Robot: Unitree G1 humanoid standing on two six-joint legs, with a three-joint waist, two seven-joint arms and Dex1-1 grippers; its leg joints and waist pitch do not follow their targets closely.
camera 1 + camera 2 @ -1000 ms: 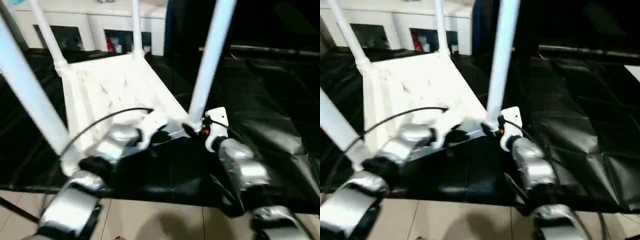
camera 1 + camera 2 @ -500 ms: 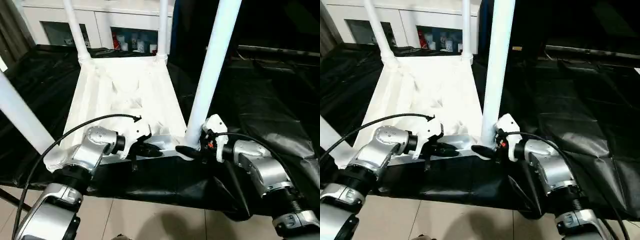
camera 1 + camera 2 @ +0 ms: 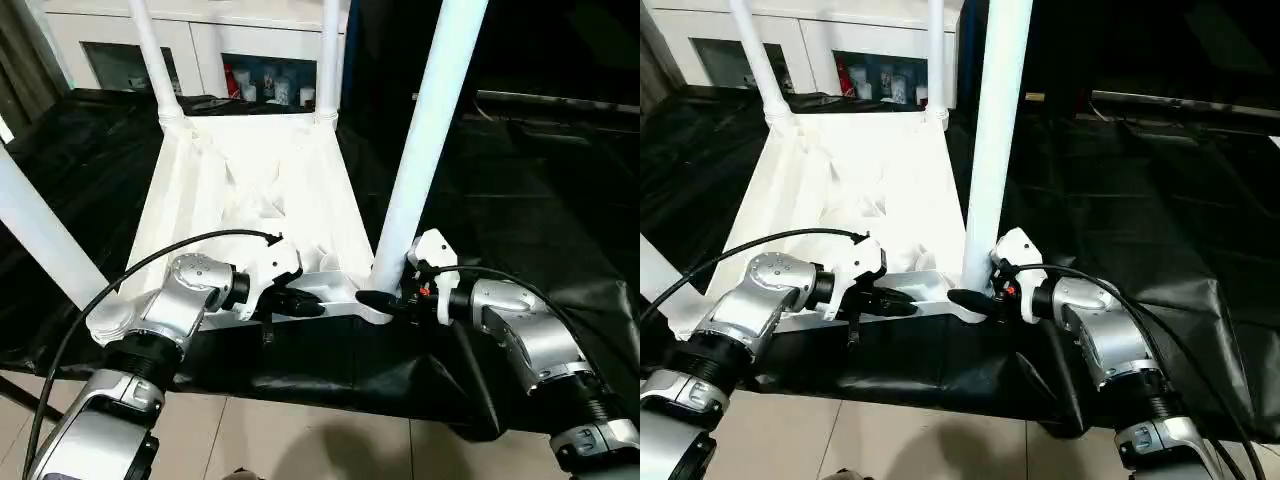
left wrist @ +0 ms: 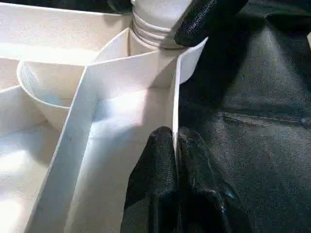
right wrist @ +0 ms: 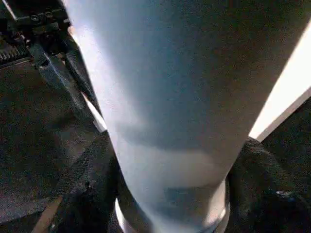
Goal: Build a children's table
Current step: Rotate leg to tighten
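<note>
Table top (image 3: 250,190) rim pinched by left claw (image 4: 175,150); right claw (image 3: 385,300) grips near leg (image 3: 425,140).

Table top (image 3: 245,190) lies upside down on the sheet (image 3: 520,210), with legs standing up from its corners. The near-right leg (image 3: 425,140) sits right between the right gripper (image 3: 385,300) fingers, at its base. The top's near rim is pinched between the left gripper (image 4: 176,160) fingers, just left of that leg. Cabinet (image 3: 215,50) sits behind.

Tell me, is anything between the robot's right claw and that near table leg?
Nothing visible is. The right gripper is already around the base of the near leg, and the left gripper pinches the tabletop's edge wall.
</note>
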